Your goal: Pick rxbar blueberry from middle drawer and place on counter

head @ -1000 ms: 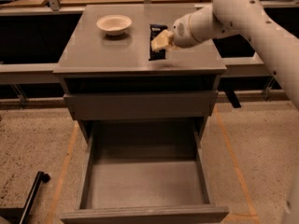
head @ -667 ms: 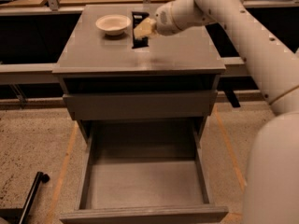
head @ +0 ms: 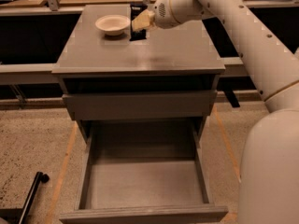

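Snack bar (head: 138,33): dark wrapper, long axis running 12-to-6 o'clock across the view, one short end to the far edge of the counter (head: 154,55), the other toward the near edge. It sits at the far part of the counter top, roughly 12 o'clock from the counter's centre; its middle is covered by the gripper, both ends show. Whether its underside touches the counter surface or hangs just above it, cannot tell. Cream bowl (head: 112,24) just beside it at 9 o'clock, upright, a narrow gap between the two. Arm (head: 243,27): white, bulky base segment filling the 4 to 5 o'clock corner of the view, rising along the right side, then a long link slanting up and over toward 11 o'clock, the wrist ending above the far right half of the counter. Gripper (head: 140,21): pale fingers pointing toward 9 o'clock, slightly downward, partly open and opening in front of the mid-section of the snack bar. Drawer (head: 145,185): pulled fully out toward 6 o'clock below the counter, grey floor bare. Upper drawer front (head: 140,105) closed, directly above it. Black rod (head: 33,192) on the speckled floor at 8 o'clock.
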You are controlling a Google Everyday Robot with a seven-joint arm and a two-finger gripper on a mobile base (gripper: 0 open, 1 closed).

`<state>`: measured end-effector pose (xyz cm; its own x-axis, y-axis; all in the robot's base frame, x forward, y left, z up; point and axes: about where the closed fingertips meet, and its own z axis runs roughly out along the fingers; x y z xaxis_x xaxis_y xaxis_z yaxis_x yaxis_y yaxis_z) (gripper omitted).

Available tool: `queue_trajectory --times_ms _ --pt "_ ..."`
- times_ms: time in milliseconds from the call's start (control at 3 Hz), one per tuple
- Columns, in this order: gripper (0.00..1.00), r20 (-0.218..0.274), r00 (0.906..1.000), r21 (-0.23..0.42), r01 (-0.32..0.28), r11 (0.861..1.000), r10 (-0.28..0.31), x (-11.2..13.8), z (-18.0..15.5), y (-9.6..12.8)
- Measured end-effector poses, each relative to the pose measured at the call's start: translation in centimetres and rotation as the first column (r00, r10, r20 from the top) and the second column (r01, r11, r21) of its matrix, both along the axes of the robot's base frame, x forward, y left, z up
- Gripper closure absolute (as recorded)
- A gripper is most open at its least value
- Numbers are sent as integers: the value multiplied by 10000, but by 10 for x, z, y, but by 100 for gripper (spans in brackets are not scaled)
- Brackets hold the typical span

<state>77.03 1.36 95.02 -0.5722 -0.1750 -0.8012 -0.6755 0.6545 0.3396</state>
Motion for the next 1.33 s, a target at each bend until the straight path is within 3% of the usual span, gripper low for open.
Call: queue_trajectory --times_ms 667,1000,1333 --pt "15 -60 10000 -5 -74 10000 74 0 -4 5" --pt "0 -93 9999 -7 -120 9999 120 0 -6 8" --pt "0 -94 9999 -7 -121 9999 121 0 -6 8"
